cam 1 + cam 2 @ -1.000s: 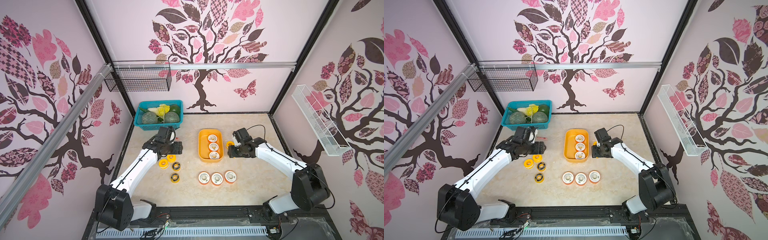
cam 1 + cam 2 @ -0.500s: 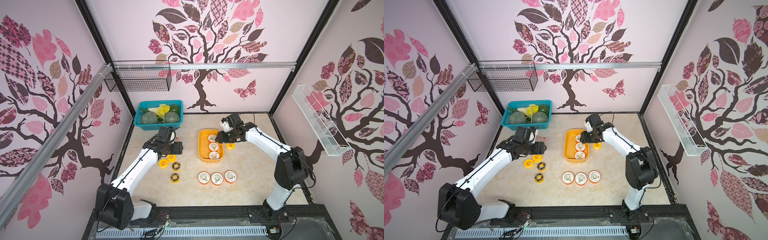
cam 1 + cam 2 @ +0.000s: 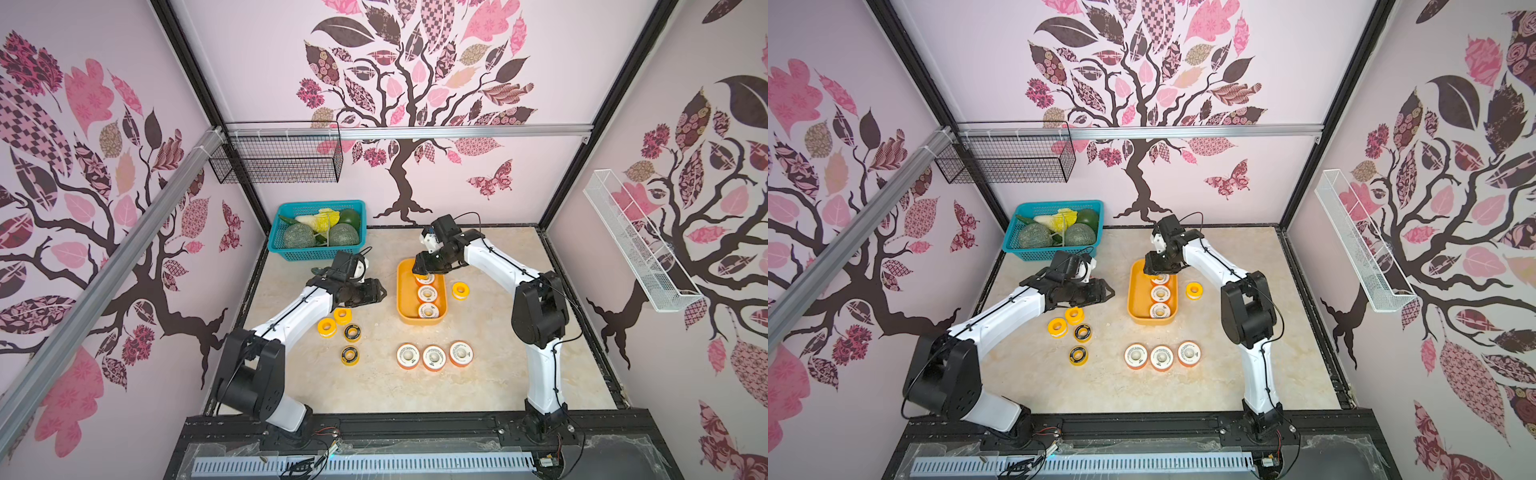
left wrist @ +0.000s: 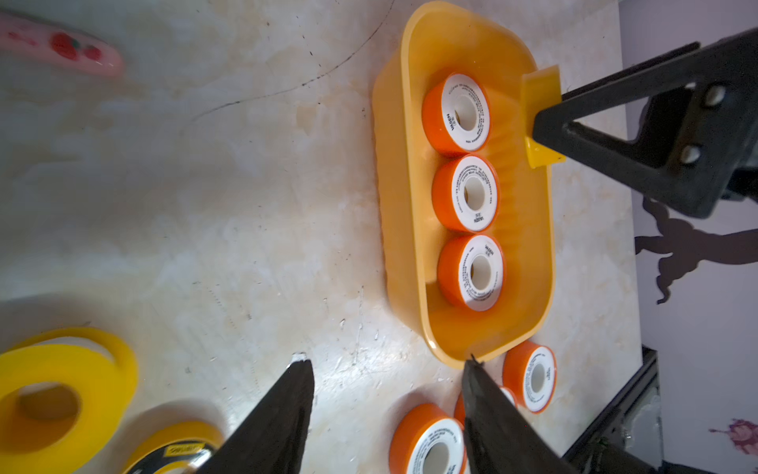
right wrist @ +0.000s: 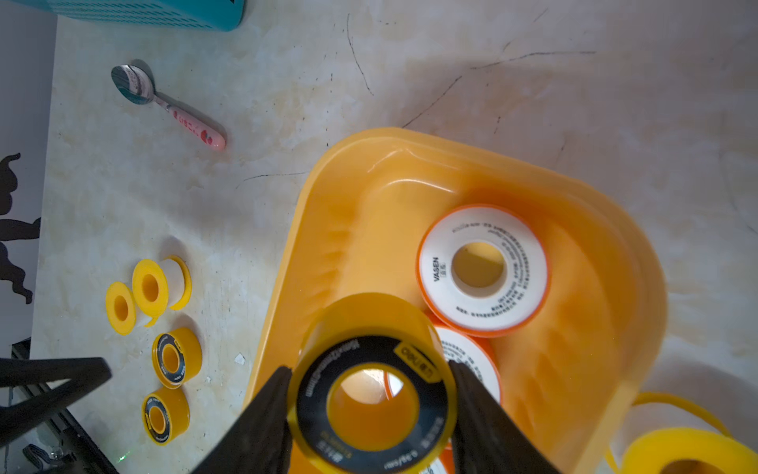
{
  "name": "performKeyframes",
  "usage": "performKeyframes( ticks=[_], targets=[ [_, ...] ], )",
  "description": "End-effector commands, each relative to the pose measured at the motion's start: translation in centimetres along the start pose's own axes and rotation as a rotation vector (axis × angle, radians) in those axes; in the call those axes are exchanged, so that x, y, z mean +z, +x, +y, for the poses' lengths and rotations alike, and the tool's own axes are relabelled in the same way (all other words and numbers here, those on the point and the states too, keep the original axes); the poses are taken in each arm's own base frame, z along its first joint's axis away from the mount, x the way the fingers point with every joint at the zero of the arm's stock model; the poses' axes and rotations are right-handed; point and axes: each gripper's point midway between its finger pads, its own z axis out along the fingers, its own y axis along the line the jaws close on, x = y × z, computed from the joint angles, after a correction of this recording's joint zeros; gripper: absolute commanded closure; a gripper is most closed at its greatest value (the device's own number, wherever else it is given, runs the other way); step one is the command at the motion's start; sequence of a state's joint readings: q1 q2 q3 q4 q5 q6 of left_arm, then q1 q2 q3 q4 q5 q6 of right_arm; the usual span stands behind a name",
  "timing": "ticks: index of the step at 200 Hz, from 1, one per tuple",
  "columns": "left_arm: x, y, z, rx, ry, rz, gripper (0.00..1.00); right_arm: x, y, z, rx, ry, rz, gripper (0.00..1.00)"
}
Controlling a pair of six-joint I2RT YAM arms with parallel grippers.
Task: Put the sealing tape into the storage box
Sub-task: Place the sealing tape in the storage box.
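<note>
3 tape rolls (image 3: 427, 294) lie in the box (image 3: 400, 291). 3 rolls (image 3: 434, 357) sit in front, 4 rolls (image 3: 351, 332) on its L, 1 roll (image 3: 460, 289) on its R.

VASEN on white face, orange-rimmed spool (image 5: 482, 269).

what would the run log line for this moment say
right pincer: shut on black-faced spool, over storage box | left pincer: open, empty | in storage box: three orange-rimmed spools | phase: placing

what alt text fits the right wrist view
The right pincer grips a black-faced yellow spool over the yellow-orange storage box, where orange-rimmed white spools lie. Beside the box, yellow spools and a pink-handled spoon lie on the tabletop.
</note>
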State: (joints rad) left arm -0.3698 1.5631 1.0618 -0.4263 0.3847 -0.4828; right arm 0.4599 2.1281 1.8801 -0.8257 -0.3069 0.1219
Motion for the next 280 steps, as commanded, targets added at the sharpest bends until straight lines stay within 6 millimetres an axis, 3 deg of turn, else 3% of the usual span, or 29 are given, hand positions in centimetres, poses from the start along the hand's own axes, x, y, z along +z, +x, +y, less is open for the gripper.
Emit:
performKeyframes(
  ticks=[1, 50, 89, 192, 280],
  targets=[
    [1.2, -1.6, -2.2, -0.026, 0.114, -0.023, 0.48, 1.5, 0.1, 0.1, 0.001, 0.015, 0.042, 0.42],
    [4.0, -1.4, -2.2, -0.053, 0.163, 0.012, 0.71, 3.2, -0.3, 0.5, 0.004, 0.018, 0.055, 0.43],
    [5.1, -1.1, -2.3, -0.058, 0.185, 0.04, 0.78, 4.3, -0.4, 0.4, 0.012, 0.034, 0.075, 0.44],
    [6.8, 0.0, -1.8, -0.069, 0.18, 0.1, 0.79, 5.8, -0.7, 0.2, 0.024, 0.052, 0.09, 0.44],
    [7.1, 0.3, -1.4, -0.071, 0.161, 0.117, 0.79, 6.6, -1.1, 0.0, 0.013, 0.094, 0.087, 0.44]
  ],
)
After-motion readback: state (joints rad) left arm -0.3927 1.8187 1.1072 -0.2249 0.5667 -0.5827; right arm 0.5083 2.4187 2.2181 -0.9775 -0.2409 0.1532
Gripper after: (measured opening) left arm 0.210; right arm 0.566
